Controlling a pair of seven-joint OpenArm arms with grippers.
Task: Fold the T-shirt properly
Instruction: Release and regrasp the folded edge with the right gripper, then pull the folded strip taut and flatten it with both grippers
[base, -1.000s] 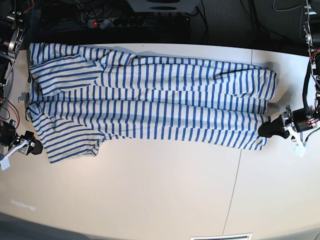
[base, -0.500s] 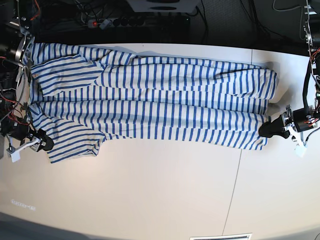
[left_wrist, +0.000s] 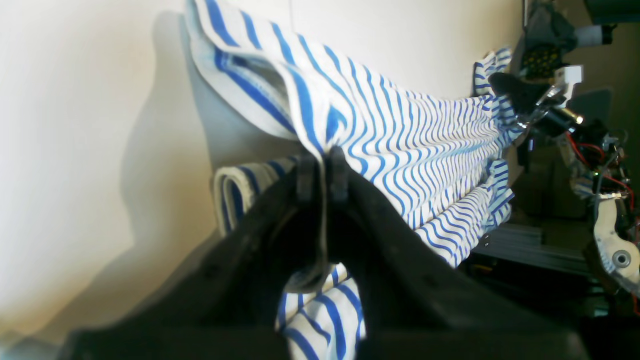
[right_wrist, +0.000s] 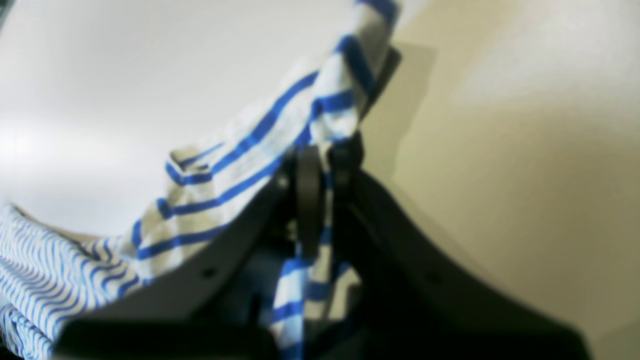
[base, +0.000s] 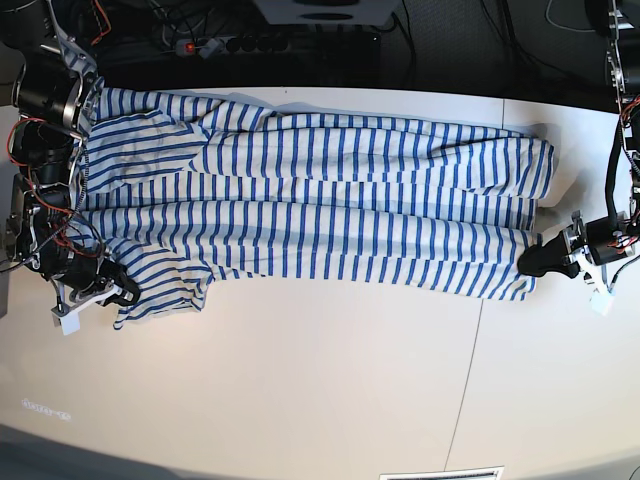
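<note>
While both arms sit at opposite ends of the shirt (base: 320, 205), it lies stretched lengthwise across the tabletop (base: 330, 390), sleeves toward the right arm, hem toward the left. Left pincer (left_wrist: 322, 172) is clamped tight on a fold of hem cloth, fabric pinched between the black pads and hanging down behind them; in the base view it grips the near hem corner (base: 530, 265). Right pincer (right_wrist: 322, 175) is likewise closed on striped cloth, a strip running through the pads at the near sleeve edge (base: 125, 295). Holding both near-side ends like this looks like setup for lifting the long edge and folding it over the far half, my guess only. Shirt is soft, thin knit, cream-white with narrow blue stripes, rumpled in long ridges along its length, already doubled at the far sleeve. Cloth sags and bunches near each grip, so it should drape, not hold shape. Tabletop is smooth, pale, matte, with a seam line toward the left arm's side. Cables and a power strip (base: 230, 42) sit behind the far edge.
</note>
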